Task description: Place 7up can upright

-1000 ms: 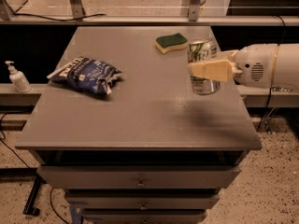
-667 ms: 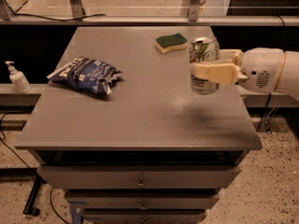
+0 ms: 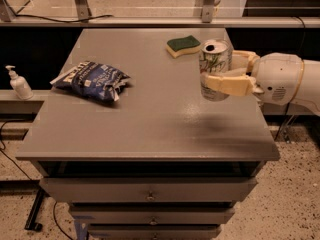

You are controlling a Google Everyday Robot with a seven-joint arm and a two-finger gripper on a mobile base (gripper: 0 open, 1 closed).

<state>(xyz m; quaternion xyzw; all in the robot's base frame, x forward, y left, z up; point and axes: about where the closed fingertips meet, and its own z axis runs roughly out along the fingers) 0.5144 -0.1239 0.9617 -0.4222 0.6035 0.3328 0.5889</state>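
The 7up can is silver-white with green marks and a shiny open top. It is held upright over the right side of the grey table, its base well clear of the surface. My gripper reaches in from the right. Its cream fingers are closed around the can's middle, one in front and one behind it. The white arm body extends off the right edge.
A blue-and-white chip bag lies at the table's left. A green and yellow sponge lies at the back, just left of the can. A white pump bottle stands on a ledge at far left. Drawers sit below the tabletop.
The gripper has turned, tipping the can's top toward the camera. The can stays in the fingers. The bag and sponge have not moved.
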